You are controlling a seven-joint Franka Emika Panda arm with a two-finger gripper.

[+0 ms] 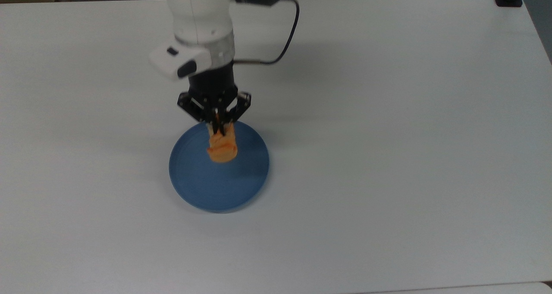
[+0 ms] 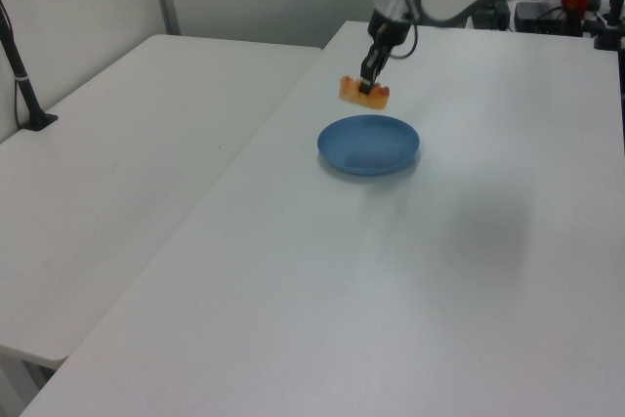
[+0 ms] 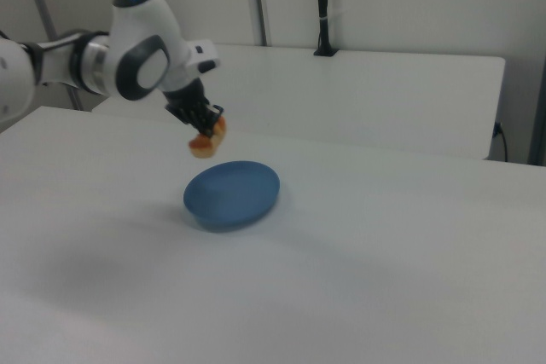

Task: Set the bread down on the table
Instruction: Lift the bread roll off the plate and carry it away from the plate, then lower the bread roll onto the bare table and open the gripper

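Observation:
The golden-orange bread [image 1: 222, 146] [image 2: 363, 93] [image 3: 206, 141] hangs in the air above the round blue plate [image 1: 194, 186] [image 2: 369, 145] [image 3: 232, 194]. My gripper [image 1: 217, 129] [image 2: 367, 86] [image 3: 210, 131] points down and is shut on the bread's middle. The left view shows a clear gap between the bread and the plate below it. The plate has nothing on it and rests on the white table [image 1: 388, 134] [image 2: 410, 290] [image 3: 384, 279].
A black cable [image 1: 284, 44] loops from the arm's wrist in the top view. A second white table [image 2: 117, 163] [image 3: 375, 83] stands beside this one, with a black post [image 2: 21, 75] [image 3: 322, 6] on it. Bare tabletop stretches around the plate on every side.

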